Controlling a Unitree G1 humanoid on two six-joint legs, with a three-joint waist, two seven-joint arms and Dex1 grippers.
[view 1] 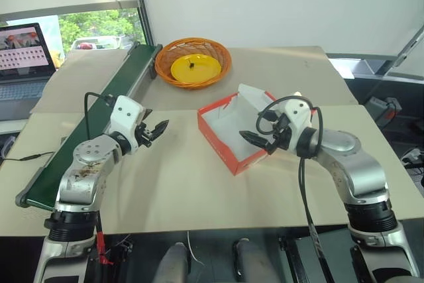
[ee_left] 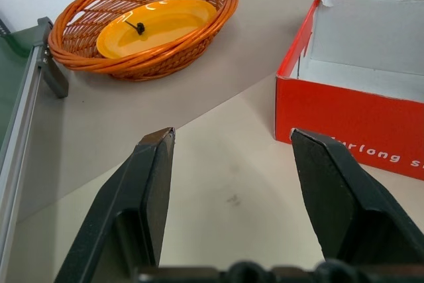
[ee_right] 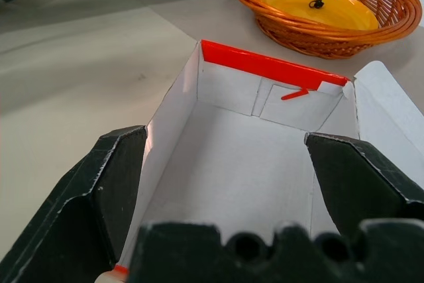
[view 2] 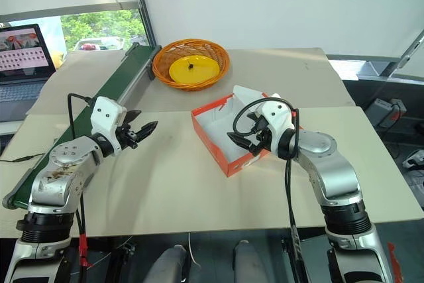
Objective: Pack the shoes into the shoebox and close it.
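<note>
Shoebox (view 1: pixel 233 132) sits open mid-table, its white inside bare in the right wrist view. Right gripper (view 1: pixel 257 141) hangs spread wide over its near end; left gripper (view 1: pixel 157 130) hovers apart, released. Wicker basket (view 1: pixel 193 61) with yellow plate (ee_left: pixel 156 26) beyond.

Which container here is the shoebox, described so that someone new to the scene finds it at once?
Start at the beige table and look to its middle, just in front of the right gripper. There sits the shoebox: red-orange cardboard outside, white and empty inside, lid flap folded back. Unlike the round orange wicker basket farther back, it is rectangular with straight walls.
</note>
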